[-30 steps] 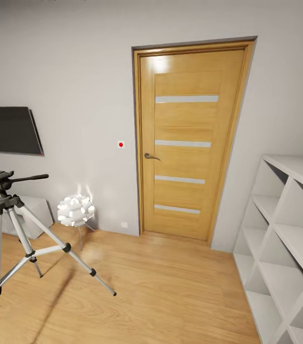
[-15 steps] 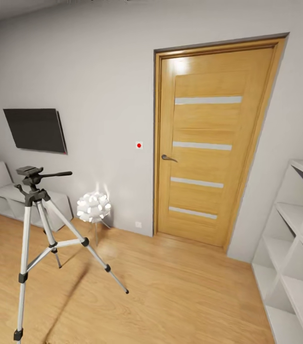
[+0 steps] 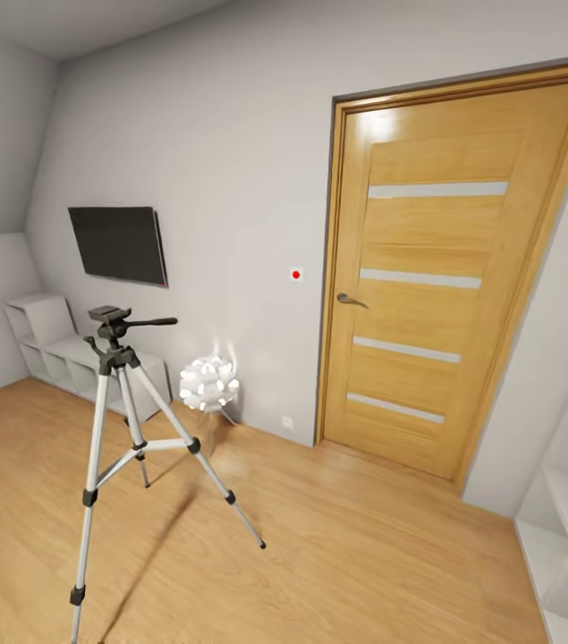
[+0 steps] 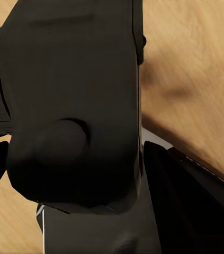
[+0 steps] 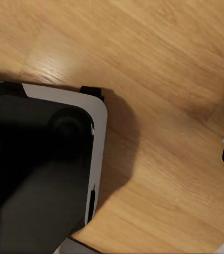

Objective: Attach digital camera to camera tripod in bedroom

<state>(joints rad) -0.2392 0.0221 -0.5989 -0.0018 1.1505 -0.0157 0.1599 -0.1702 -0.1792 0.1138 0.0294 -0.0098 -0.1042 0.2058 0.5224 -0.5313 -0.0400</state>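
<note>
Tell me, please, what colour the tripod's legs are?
Silver, with black joints and feet; the tripod shows best in the head view.

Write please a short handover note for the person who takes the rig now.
Left claw: a dark boxy thing sits close between its fingers, possibly the digital camera; grip not confirmed.
Right claw: state cannot be told.
Camera tripod: upright on the wood floor, ahead to the left, beside the white ball lamp; its head is bare.
Done: the robot is in the room with the tripod in sight.
Left: drive closer, confirm the camera, mount it on the head.
</note>
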